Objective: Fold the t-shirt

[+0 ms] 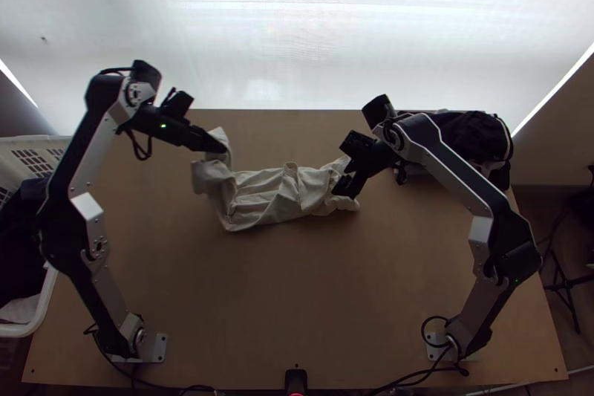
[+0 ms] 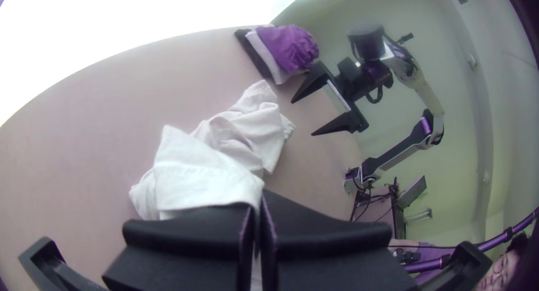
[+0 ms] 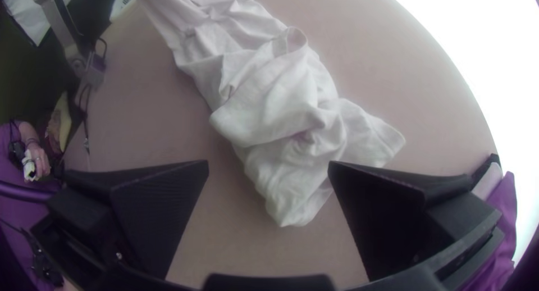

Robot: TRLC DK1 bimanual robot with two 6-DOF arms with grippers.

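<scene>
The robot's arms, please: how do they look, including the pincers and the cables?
The left arm and right arm have silver-grey links and bulky black joints. Thin black cables loop beside them. A small green light glows near the left arm's wrist. The left pincer and right pincer are black, each with two wide, tapering fingers.

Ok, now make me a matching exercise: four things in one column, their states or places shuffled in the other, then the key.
1. Left gripper
2. Right gripper
3. Shirt
4. Basket

A. White, at the top view's left edge
B. Open, at the cloth's free end
C. Bunched in a long strip, one end held
D. Shut on cloth

Pairs: 1-D, 2-B, 3-C, 4-A
</scene>
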